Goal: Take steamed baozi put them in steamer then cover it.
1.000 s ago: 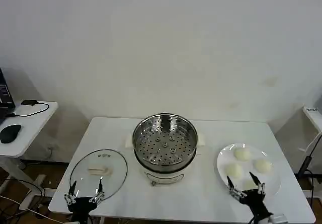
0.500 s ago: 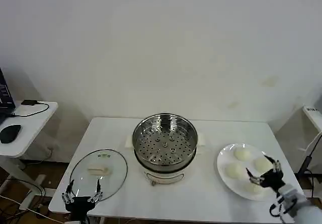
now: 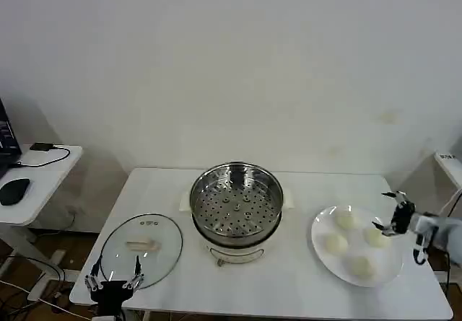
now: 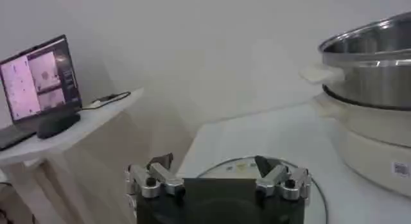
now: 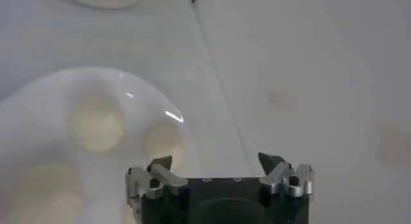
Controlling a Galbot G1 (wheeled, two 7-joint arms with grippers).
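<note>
Baozi (image 3: 347, 221), four of them, sit on the white plate (image 3: 323, 257) at your right, and your right end effector (image 3: 390, 215) hangs released, fingers spread, over the plate's outer rim, just beside the bun (image 3: 375, 237) nearest that edge. From the right wrist you see several buns (image 5: 96, 122) below and ahead of the spread fingers, none between them. Past the plate toward the middle of the desk (image 3: 296, 278) stands the steamer (image 3: 236, 204), its perforated tray bare, with open desk between it and the plate. The plate's far side lies close to the desk's right edge.

Your left end effector (image 3: 112, 285) waits, also released, at the desk's near left edge, just short of the cover (image 3: 141, 249), which lies flat beside the steamer with its handle (image 3: 142, 245) up. A side table (image 3: 43, 173) with a mouse (image 3: 14, 190) stands apart on the left.
</note>
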